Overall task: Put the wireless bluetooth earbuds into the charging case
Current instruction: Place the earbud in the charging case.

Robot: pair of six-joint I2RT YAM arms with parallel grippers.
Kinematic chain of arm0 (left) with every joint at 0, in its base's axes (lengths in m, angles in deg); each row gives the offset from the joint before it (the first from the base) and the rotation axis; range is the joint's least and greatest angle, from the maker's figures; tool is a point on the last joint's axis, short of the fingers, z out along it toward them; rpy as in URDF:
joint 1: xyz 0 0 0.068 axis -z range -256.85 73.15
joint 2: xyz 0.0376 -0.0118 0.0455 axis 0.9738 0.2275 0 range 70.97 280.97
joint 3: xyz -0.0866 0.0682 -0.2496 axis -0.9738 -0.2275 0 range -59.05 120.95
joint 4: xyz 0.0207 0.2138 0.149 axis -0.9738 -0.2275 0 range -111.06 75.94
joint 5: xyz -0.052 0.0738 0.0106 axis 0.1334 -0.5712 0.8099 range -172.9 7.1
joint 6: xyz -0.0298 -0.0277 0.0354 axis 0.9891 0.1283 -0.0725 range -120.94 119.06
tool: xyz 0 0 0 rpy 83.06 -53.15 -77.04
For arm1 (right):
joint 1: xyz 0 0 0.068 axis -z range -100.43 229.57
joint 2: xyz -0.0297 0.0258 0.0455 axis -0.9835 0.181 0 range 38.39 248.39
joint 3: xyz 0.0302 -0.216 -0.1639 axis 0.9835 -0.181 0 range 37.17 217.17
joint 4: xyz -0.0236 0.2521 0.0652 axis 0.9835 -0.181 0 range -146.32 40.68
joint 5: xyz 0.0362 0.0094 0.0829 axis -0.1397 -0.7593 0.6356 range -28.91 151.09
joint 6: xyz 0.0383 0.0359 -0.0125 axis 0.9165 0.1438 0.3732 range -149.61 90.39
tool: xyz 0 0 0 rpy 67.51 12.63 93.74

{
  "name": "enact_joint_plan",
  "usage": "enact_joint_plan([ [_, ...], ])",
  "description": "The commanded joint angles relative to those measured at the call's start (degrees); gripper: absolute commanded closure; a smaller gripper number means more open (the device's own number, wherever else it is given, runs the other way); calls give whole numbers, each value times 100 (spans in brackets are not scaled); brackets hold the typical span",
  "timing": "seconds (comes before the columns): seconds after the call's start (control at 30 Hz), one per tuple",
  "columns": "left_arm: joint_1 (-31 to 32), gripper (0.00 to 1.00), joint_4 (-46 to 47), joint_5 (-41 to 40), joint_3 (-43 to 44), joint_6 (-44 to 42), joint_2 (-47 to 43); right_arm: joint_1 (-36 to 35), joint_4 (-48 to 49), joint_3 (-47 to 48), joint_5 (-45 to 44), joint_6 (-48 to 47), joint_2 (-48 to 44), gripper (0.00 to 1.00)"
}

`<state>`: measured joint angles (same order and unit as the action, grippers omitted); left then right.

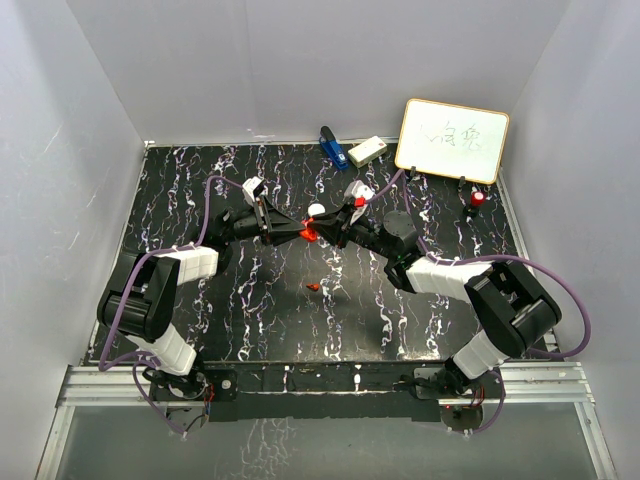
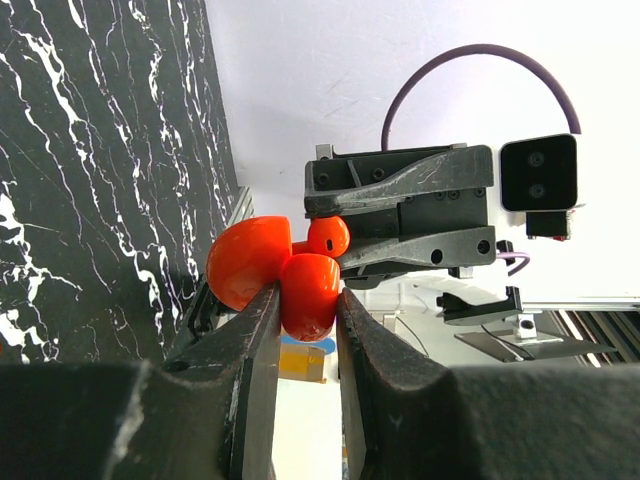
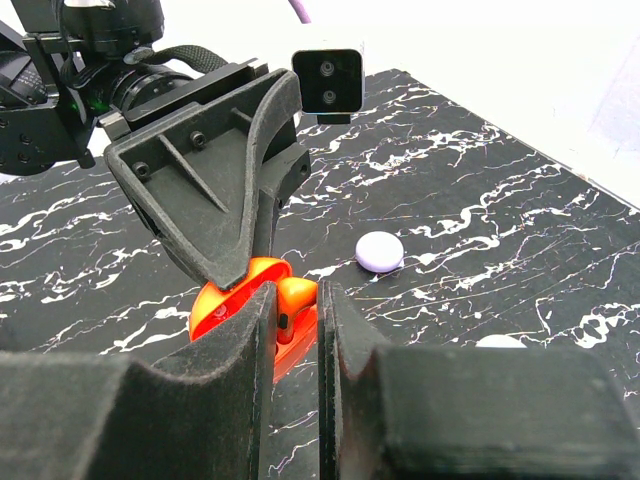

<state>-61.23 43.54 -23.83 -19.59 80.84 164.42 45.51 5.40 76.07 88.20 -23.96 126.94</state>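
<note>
My left gripper (image 1: 298, 230) is shut on an open red charging case (image 2: 310, 295) and holds it above the middle of the table, with its lid (image 2: 248, 262) swung open. My right gripper (image 1: 326, 233) meets it from the right, shut on a small red earbud (image 3: 293, 298) that is held at the case's open cavity (image 3: 225, 305). In the left wrist view the earbud (image 2: 328, 236) sits at the right gripper's fingertips, touching the case. Another tiny red piece (image 1: 314, 286), seemingly a second earbud, lies on the table in front of the grippers.
A lavender round case (image 3: 380, 252) lies just beyond the grippers, and a white one (image 3: 500, 342) nearer. At the back stand a whiteboard (image 1: 452, 140), a red-capped marker (image 1: 477, 200), a white box (image 1: 367, 151) and a blue object (image 1: 330, 145). White walls surround the black marbled table (image 1: 200, 300).
</note>
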Motion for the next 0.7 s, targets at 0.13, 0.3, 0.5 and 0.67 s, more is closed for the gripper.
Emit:
enact_joint_plan([
  [0.13, 30, 100, 406, -124, 75, 283, -214, -19, 452, 72, -130, -36, 18, 100],
  [0.3, 30, 100, 432, -182, 67, 319, -196, -20, 431, 106, -190, 76, 9, 85],
  [0.5, 34, 100, 531, -261, 59, 385, -123, -19, 452, 101, -390, 250, -153, 67],
  [0.67, 31, 100, 790, -268, 18, 521, -9, -17, 443, 94, -452, 301, -355, 61],
])
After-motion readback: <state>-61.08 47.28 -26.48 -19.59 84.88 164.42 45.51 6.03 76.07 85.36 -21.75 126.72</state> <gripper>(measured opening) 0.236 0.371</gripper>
